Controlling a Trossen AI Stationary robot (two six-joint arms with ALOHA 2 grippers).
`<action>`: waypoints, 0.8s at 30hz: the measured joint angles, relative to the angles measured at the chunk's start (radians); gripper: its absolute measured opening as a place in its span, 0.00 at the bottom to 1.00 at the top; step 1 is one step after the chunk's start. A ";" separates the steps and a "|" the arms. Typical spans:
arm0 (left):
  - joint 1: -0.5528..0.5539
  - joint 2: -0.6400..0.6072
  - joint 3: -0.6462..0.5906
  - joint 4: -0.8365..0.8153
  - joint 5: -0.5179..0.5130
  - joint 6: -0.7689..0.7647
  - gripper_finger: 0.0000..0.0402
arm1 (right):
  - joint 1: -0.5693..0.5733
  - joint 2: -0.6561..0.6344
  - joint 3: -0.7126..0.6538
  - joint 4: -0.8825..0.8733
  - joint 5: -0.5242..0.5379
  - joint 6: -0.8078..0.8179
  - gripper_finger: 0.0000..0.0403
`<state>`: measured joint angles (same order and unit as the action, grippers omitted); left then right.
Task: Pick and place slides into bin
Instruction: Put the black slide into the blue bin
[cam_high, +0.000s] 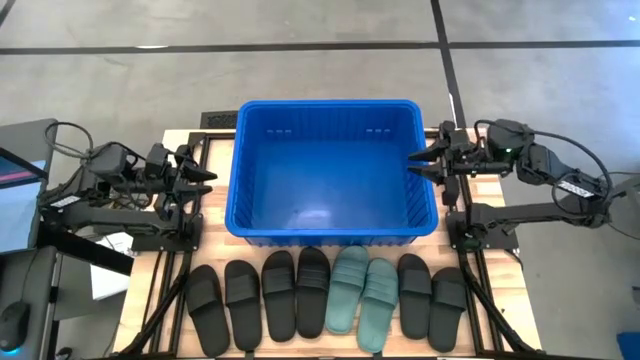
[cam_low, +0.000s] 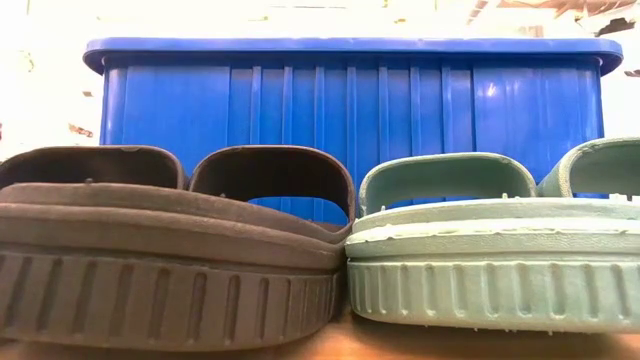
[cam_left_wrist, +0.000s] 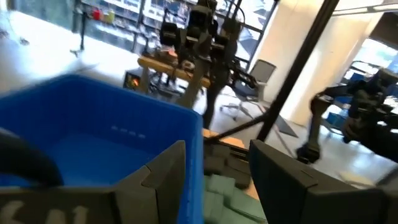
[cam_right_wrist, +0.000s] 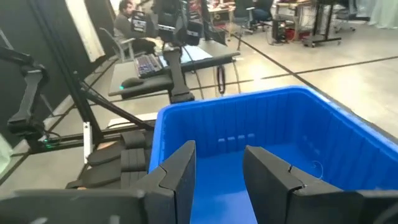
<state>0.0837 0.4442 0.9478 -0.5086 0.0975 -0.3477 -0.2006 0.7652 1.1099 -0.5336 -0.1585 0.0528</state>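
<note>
Nothing picked yet: eight slides (cam_high: 330, 293) lying in a row, lower centre, before the empty blue bin (cam_high: 240, 215). Left tool (cam_high: 205, 182) and right tool (cam_high: 415, 165) flanking it, both released. Next: reaching down for one slide.

Bright even light; blown-out backdrop, blurred wrist views.

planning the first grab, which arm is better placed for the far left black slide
Left. The left gripper waits, jaws open, at the bin's left side, nearer that slide; the right gripper sits across the bin.
</note>
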 joint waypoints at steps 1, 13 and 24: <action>0.000 0.000 0.000 -0.016 0.015 -0.020 0.41 | 0.010 0.007 0.000 0.006 0.000 0.003 0.30; -0.139 0.096 0.024 -0.082 0.083 -0.208 0.41 | 0.060 0.040 0.000 0.010 -0.001 0.045 0.30; -0.379 0.348 0.305 -0.314 -0.065 -0.219 0.41 | 0.059 0.051 0.000 0.010 0.002 0.045 0.30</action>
<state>-0.2955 0.7918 1.2523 -0.8222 0.0324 -0.5666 -0.1413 0.8158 1.1095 -0.5240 -0.1568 0.0980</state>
